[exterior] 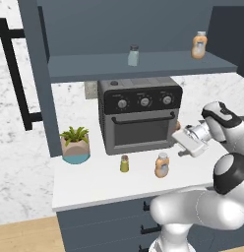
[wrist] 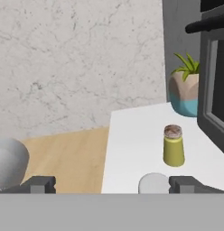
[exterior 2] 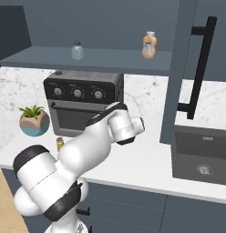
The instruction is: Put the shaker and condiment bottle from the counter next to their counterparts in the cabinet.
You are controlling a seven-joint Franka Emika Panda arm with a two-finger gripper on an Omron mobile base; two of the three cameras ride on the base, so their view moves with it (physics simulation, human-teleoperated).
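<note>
While no writing is legible on its pale label, the condiment bottle (exterior: 162,165) stands on the counter (exterior: 94,184) beside the shaker (exterior: 124,163); the gripper (wrist: 111,184), jaws spread and empty, hovers above, cropping the bottle's cap.

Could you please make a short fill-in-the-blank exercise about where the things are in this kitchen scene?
1. The yellow-green shaker stands on the ____.
2. The grey-blue shaker stands on the cabinet ____.
3. The toaster oven has ____ knobs.
4. The gripper has its jaws ____.

Missing words: counter; shelf; three; open
</note>
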